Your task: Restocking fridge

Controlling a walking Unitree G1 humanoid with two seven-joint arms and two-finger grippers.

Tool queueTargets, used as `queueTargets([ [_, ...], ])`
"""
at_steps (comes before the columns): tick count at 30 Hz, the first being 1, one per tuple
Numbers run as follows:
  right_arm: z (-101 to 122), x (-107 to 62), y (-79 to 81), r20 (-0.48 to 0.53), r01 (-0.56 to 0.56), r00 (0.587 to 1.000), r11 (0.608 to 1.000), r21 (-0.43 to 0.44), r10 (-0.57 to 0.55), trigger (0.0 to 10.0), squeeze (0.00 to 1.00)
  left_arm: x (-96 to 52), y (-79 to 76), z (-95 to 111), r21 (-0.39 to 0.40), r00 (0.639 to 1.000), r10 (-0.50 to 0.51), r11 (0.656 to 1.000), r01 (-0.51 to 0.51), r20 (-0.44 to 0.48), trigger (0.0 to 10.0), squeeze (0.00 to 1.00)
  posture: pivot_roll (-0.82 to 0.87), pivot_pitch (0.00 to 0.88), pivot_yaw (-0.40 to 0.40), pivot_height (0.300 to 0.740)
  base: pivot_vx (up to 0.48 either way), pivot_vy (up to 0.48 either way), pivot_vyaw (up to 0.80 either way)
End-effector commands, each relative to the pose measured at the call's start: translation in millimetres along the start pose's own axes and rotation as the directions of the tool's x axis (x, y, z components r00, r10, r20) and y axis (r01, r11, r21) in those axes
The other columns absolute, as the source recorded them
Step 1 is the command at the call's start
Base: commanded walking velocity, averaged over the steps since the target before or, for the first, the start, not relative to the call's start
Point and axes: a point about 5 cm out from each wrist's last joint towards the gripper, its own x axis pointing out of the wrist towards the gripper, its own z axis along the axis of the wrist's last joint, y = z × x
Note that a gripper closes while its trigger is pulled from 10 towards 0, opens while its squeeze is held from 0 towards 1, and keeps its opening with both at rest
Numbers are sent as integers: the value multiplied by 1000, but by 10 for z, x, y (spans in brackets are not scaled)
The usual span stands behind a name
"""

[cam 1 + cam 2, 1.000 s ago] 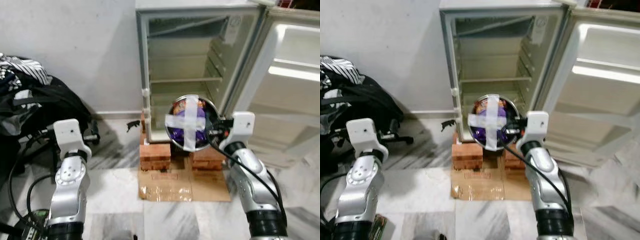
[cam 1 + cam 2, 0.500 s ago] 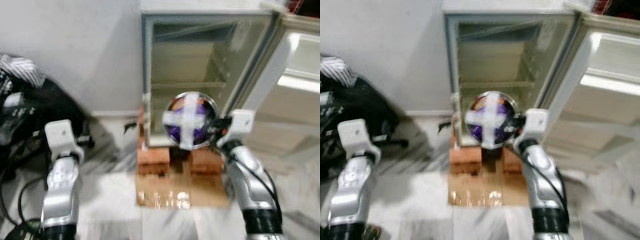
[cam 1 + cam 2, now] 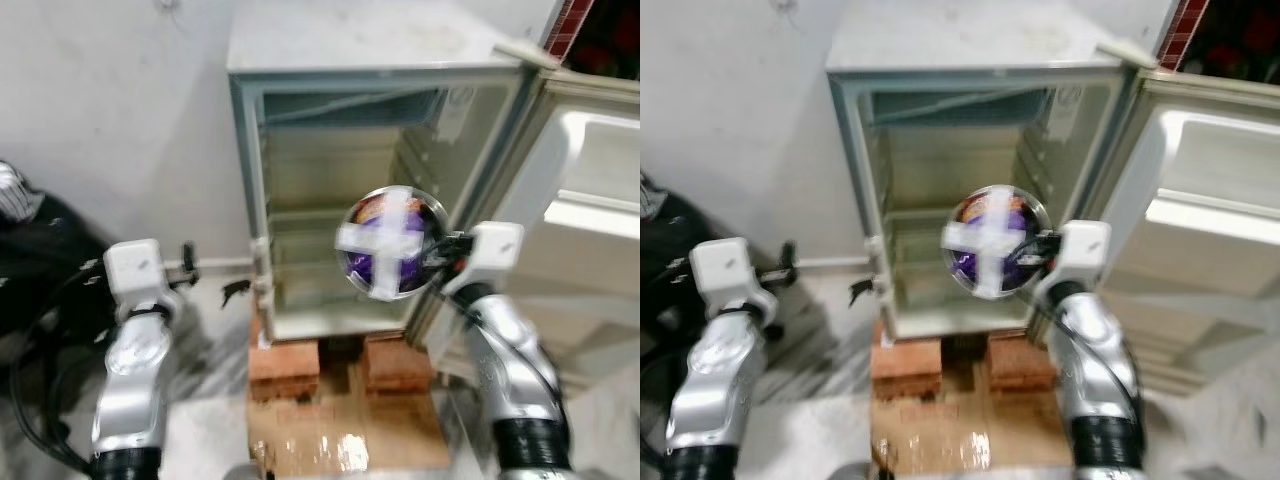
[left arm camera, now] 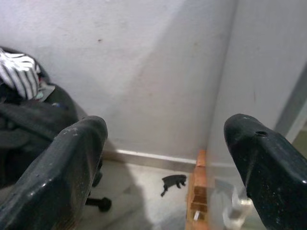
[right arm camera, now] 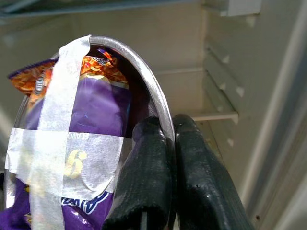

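Steel bowl (image 5: 144, 86), taped purple "6" packet (image 5: 91, 124), right pincer (image 5: 169, 143).

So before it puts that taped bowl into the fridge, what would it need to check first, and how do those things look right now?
1. Grip on the bowl: ok, the right gripper pinches its metal rim.
2. Contents secured: ok, crossed tape holds the purple packet in.
3. Fridge door open: ok, swung wide on the right.
4. Room on the shelf: ok, it looks bare.
5. Left gripper out of the way: ok, open, facing the wall beside the fridge.
6. Bowl lined up with the shelf: cannot tell.
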Motion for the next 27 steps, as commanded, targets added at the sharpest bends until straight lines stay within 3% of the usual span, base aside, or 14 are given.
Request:
queueTargets([
  [1, 99, -10, -94, 40, 26, 999, 1000, -6, -26, 10000, 0, -5, -63, 3, -4, 1000, -17, 1000, 17, 3, 10000, 0, 8, 29, -10, 740, 394, 0, 0],
  [11, 68, 10, -82, 17, 24, 1000, 1000, 4, -24, 10000, 0, -55, -7, -19, -11, 1000, 8, 1000, -9, -13, 10000, 0, 15, 33, -12, 740, 337, 0, 0],
  [24, 68, 51, -66, 8, 7, 1000, 1000, 30, -8, 10000, 0, -92, 44, -50, -8, 999, 34, 999, -35, -36, 10000, 0, 23, 36, -14, 740, 0, 0, 0],
  [27, 51, 46, -67, 2, 8, 1000, 999, 35, -8, 10000, 0, -107, 30, -27, -5, 1000, 3, 1000, -3, -17, 10000, 0, 24, 36, -14, 740, 150, 0, 0],
])
